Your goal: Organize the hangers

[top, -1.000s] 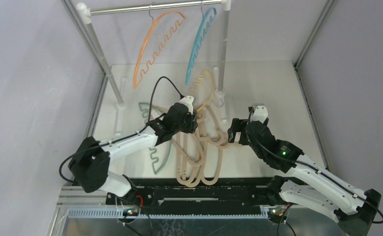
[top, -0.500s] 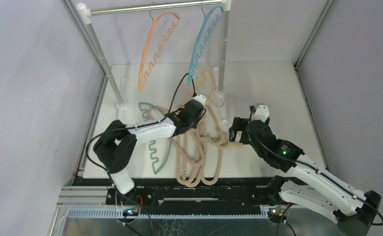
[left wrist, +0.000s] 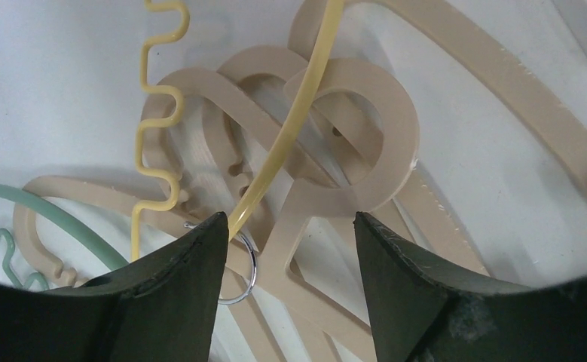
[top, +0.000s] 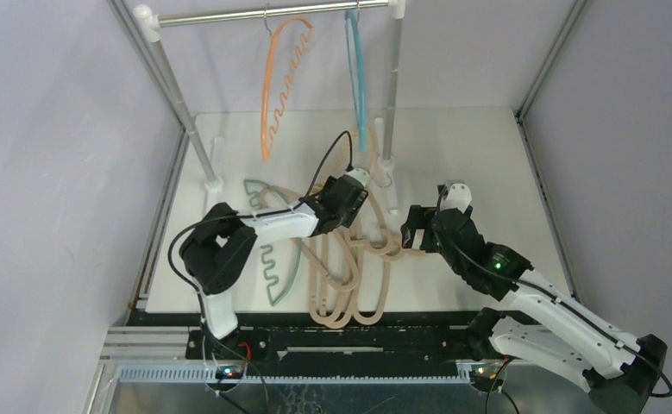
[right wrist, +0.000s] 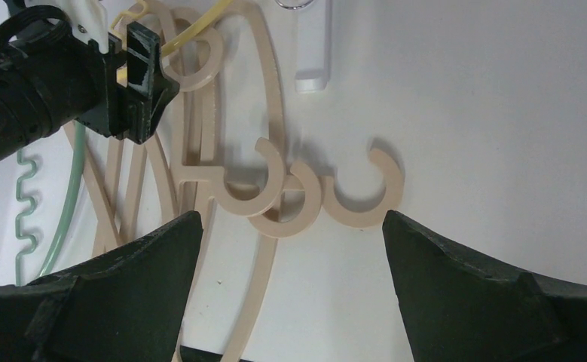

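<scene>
- Broadly, the white table (top: 487, 155) carries everything, and the silver rail (top: 263, 13) spans its far side at 12 o'clock.
- Thick beige hangers (top: 358, 293) lie tangled mid-table. They stretch toward 6 o'clock from the left gripper (left wrist: 288, 222) and reach 9 o'clock of the right gripper (right wrist: 290, 222).
- An orange hanger (top: 267, 95) and a blue hanger (top: 360, 78) hang on the rail, at 11 and 12 o'clock of the left gripper.
- A green hanger (top: 285, 280) lies flat at 7 o'clock of it, partly under the arm.
- Jaws spread and empty, the left gripper hovers over the yellow hanger (left wrist: 298, 128), whose thin bar runs toward 12 o'clock from beside one finger, across beige loops.
- Opened wider and empty, the right gripper sits above three beige hook ends (right wrist: 305, 196).
</scene>
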You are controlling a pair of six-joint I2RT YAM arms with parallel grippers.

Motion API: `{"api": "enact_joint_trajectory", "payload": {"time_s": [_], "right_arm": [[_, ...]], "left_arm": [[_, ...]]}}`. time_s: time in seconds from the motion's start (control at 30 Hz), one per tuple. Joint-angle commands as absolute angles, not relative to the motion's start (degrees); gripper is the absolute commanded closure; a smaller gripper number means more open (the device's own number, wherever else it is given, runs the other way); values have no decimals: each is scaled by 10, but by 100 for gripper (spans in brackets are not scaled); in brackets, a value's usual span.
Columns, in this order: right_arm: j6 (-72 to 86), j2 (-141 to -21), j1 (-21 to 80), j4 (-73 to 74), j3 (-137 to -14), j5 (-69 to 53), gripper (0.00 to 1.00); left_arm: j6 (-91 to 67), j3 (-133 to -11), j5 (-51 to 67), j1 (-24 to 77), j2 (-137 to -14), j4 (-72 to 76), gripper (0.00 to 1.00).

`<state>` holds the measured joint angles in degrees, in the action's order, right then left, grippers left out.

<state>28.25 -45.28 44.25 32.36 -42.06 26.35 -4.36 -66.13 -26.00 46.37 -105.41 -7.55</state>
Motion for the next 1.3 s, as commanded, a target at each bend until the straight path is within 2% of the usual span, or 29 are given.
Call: {"api": "enact_joint_trajectory", "payload": {"time_s": [0.0,0.27,0.43,0.5,0.6,0.63,0.73,0.9,1.0,1.27], "right_arm": [[277,-450,436,298,-423,258,2],[280,-442,435,300,-415,252,2],[281,-440,435,302,-414,253,2],[283,-440,435,303,-414,252,2],[283,-440,435,301,-411,251,2],[284,-441,435,301,-411,251,2],[283,-441,435,302,-410,252,2],[284,-444,434,297,-407,252,2],[283,-449,434,293,-407,249,2],[279,-447,430,286,-408,248,1]], "left_arm": [[-32,-690,-273,461,-1067,-56,32],[-35,-691,-259,445,-1093,-54,35],[-44,-684,-249,445,-1095,-54,49],[-45,-681,-245,445,-1095,-53,59],[-46,-678,-236,445,-1095,-53,97],[-49,-676,-232,445,-1094,-52,99],[-57,-672,-231,447,-1083,-54,99],[-44,-666,-243,455,-1040,-53,74],[-23,-685,-236,454,-1029,-62,66],[13,-717,-202,448,-1016,-84,64]]}}
